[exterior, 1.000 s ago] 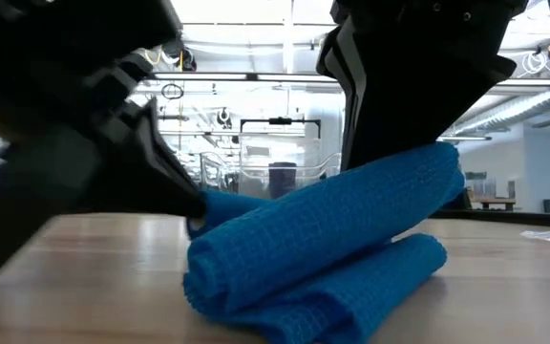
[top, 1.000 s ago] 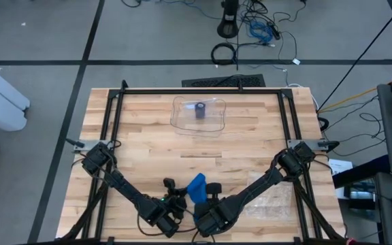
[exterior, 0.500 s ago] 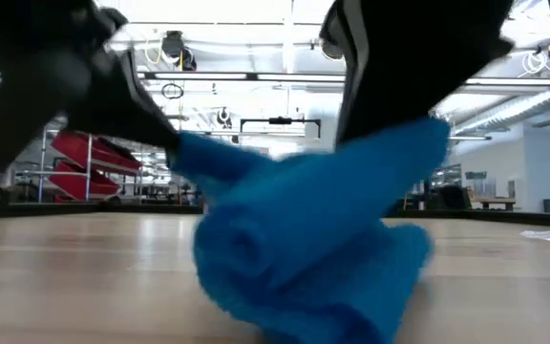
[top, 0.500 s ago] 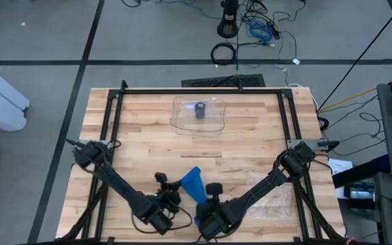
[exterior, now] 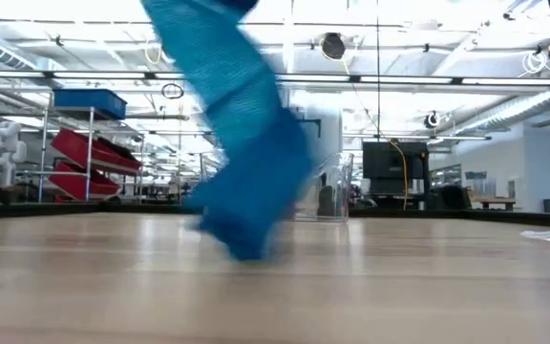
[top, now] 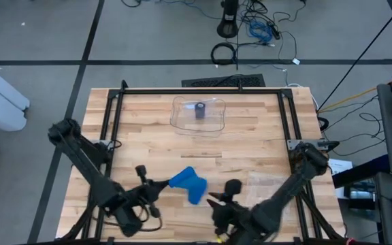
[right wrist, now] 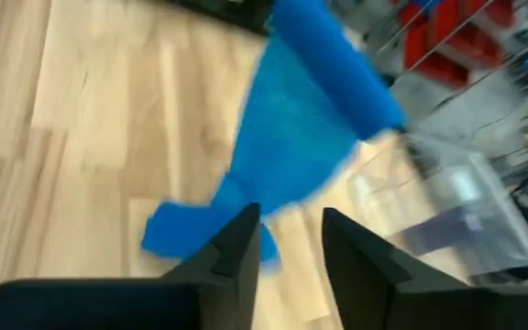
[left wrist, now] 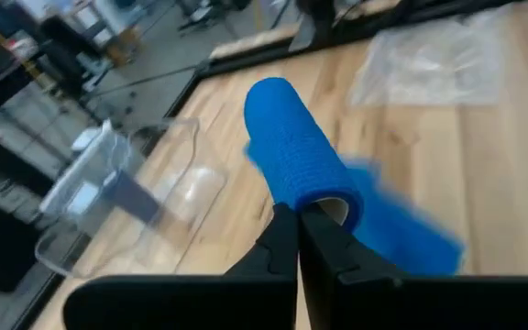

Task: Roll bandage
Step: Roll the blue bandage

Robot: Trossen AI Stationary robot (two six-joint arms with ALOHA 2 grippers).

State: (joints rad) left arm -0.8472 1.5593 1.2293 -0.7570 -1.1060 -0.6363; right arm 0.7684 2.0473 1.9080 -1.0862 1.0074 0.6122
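You have the roll partly made, not finished. The blue bandage [top: 186, 184] sits over the near middle of the wooden table [top: 250, 136], between the two arms. In the left wrist view its rolled end [left wrist: 299, 156] reads as a firm tube with an open core, and the left gripper [left wrist: 298, 231] is pinched tight on the rim of that tube, fingers together with only fabric between them. In the low view the bandage [exterior: 242, 134] hangs from up out of frame down to the table top, so judge it lifted by the rolled end with the free tail trailing; the tail's lower end touches or nearly touches the wood. The right gripper [right wrist: 287, 240] is narrowly parted and empty, just short of the tail, holding nothing. What's left, by my reading: the loose flat tail [right wrist: 200, 229] must be wound onto the tube, and the end tidied. A clear container [top: 199, 114] with a dark roll [top: 200, 110] stands well apart at the far side, untouched; a clear plastic wrapper [top: 267, 187] lies near the right arm.
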